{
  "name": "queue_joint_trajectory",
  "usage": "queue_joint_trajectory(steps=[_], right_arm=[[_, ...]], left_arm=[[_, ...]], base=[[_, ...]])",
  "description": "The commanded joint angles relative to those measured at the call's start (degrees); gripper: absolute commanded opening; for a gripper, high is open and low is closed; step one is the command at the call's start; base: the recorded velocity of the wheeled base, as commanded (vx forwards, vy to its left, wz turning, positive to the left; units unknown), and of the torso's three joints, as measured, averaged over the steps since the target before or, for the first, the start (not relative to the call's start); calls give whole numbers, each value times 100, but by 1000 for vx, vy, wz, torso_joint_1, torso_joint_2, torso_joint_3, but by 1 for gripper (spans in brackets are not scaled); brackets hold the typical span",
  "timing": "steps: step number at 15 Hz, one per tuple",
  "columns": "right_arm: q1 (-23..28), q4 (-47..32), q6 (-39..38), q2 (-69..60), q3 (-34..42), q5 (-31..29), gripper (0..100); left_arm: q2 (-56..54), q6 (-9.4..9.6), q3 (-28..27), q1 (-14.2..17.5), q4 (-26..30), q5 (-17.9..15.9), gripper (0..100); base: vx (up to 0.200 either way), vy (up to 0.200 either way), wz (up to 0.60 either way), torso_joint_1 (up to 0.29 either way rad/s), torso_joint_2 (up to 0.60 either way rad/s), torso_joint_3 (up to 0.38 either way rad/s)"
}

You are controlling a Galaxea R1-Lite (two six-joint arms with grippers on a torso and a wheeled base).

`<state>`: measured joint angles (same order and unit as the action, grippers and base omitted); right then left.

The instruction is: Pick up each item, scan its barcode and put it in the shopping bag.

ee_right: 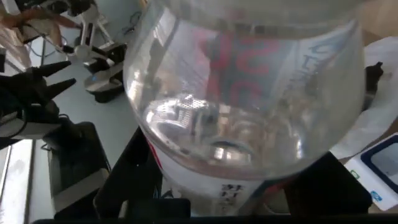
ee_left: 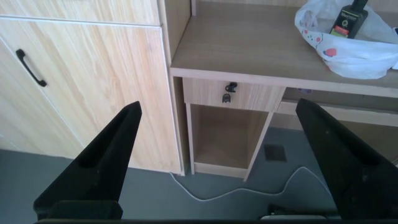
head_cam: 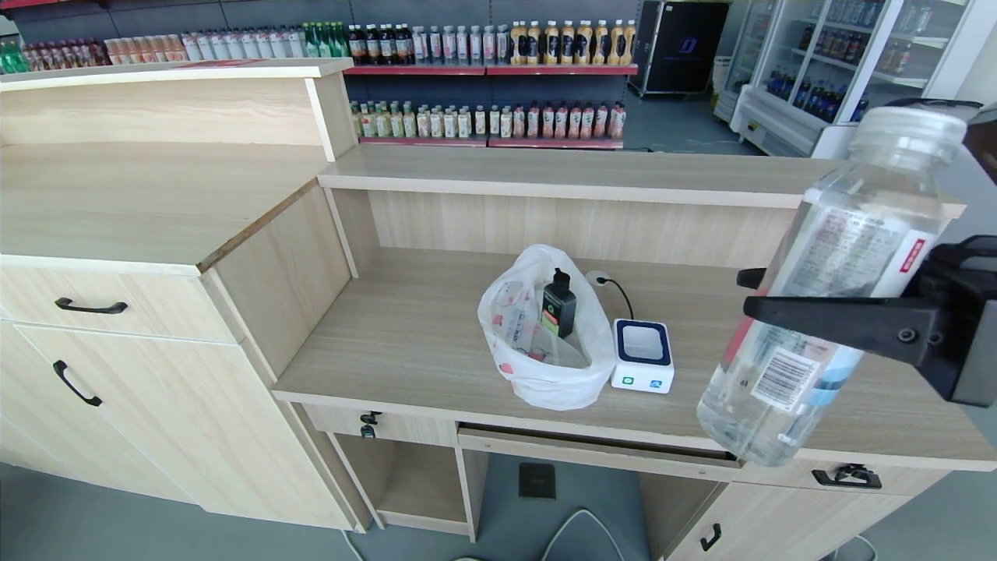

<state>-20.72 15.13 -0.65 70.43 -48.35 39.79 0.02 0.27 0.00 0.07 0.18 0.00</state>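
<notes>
Nearest the head camera, the right gripper (head_cam: pixel 754 292) held a clear water bottle (head_cam: pixel 841 257) in the air. Its black fingers (head_cam: pixel 841 323) were clamped across the bottle's middle. The bottle was tilted, cap up and away, with its barcode label turned toward the camera. The left gripper (ee_left: pixel 219 104) hung low in front of the bench (head_cam: pixel 405 335); its fingers (ee_left: pixel 106 162) were spread wide and touched nothing. Near the bench's front edge, about midway along it, sat a white shopping bag (head_cam: pixel 545 386), its mouth open, with a dark bottle (head_cam: pixel 558 308) standing inside. A small white scanner (head_cam: pixel 642 354) stood just beside the bag, toward the bench's right end, and a black cable (head_cam: pixel 621 294) ran from it toward the back edge.
</notes>
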Motion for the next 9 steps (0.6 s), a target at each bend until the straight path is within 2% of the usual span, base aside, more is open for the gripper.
queue_joint_trajectory(steps=[1, 2, 3, 4, 5, 9], right_arm=[[1352, 386, 1691, 903, 115, -226, 0], [1870, 676, 2438, 1140, 238, -226, 0], [2116, 860, 2807, 1246, 308, -217, 0], [2740, 1528, 3765, 1694, 458, -226, 0], [3022, 1959, 4204, 1914, 528, -226, 0], [3347, 3444, 5487, 2652, 555, -217, 0]], left_arm=[[-2, 0, 0, 1, -1, 0, 100], [-2, 0, 0, 1, -1, 0, 100], [-2, 0, 0, 1, -1, 0, 100], [-2, 0, 0, 1, -1, 0, 100], [-2, 0, 0, 1, -1, 0, 100], [-2, 0, 0, 1, -1, 0, 100]], base=[[0, 0, 0, 0, 0, 0], [0, 0, 0, 0, 0, 0], [0, 0, 0, 0, 0, 0], [0, 0, 0, 0, 0, 0], [0, 0, 0, 0, 0, 0], [0, 0, 0, 0, 0, 0]])
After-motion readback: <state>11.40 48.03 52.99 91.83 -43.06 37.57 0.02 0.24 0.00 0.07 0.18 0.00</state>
